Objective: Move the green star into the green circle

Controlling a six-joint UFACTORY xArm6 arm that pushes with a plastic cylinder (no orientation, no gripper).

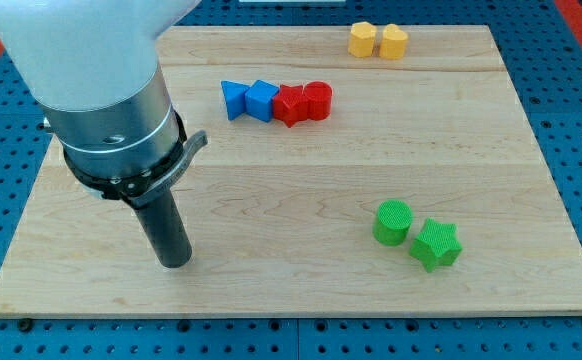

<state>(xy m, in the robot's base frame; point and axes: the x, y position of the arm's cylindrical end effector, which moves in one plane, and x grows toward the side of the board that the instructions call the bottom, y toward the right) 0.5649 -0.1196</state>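
Observation:
The green star (pixel 436 244) lies at the view's lower right on the wooden board (pixel 301 280). The green circle (pixel 393 222) sits just to its upper left, touching or nearly touching it. My tip (pixel 176 262) rests on the board at the view's lower left, far left of both green blocks, with nothing against it.
At the view's top middle, a blue block (pixel 234 99), a blue block (pixel 262 100), a red star-like block (pixel 290 105) and a red rounded block (pixel 317 99) stand in a row. Two yellow blocks, one hexagonal (pixel 362 39) and one heart-like (pixel 393 41), sit by the top edge.

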